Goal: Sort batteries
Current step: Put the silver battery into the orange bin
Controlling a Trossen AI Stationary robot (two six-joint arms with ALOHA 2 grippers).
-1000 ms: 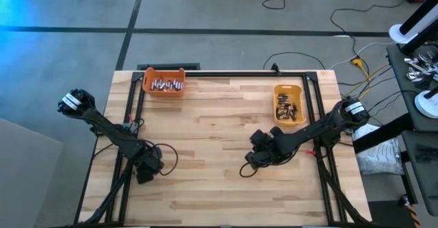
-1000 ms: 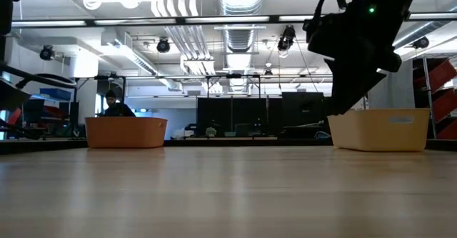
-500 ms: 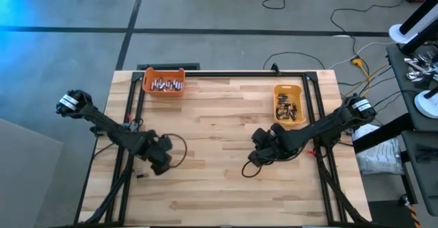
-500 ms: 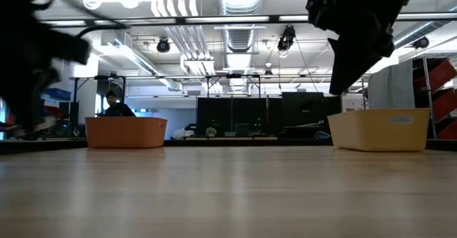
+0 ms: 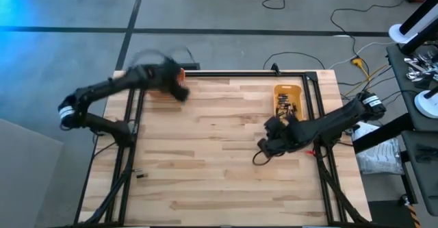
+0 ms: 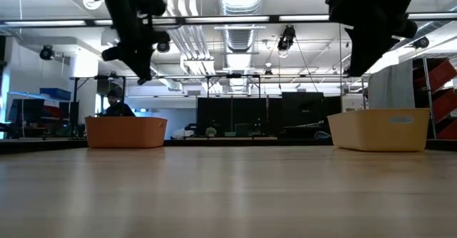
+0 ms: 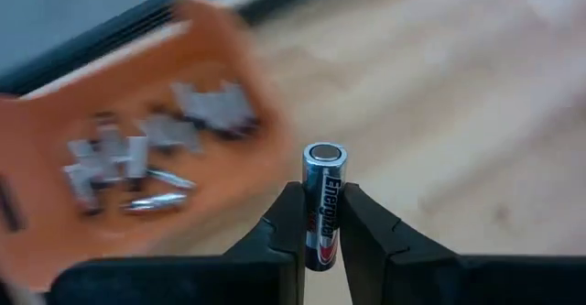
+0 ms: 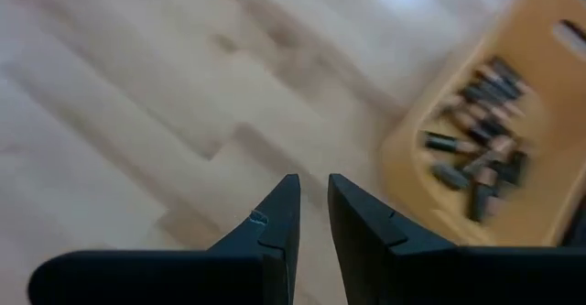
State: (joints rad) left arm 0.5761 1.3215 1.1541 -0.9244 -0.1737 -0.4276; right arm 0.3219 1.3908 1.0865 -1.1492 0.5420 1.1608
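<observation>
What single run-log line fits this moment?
left gripper: holds silver cylindrical battery | near orange plastic bin | right gripper: empty

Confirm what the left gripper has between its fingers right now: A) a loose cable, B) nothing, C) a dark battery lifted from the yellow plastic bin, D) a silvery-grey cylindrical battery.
D: in the left wrist view the left gripper is shut on an upright silvery-grey cylindrical battery, close to the orange plastic bin that holds other silvery batteries.
</observation>
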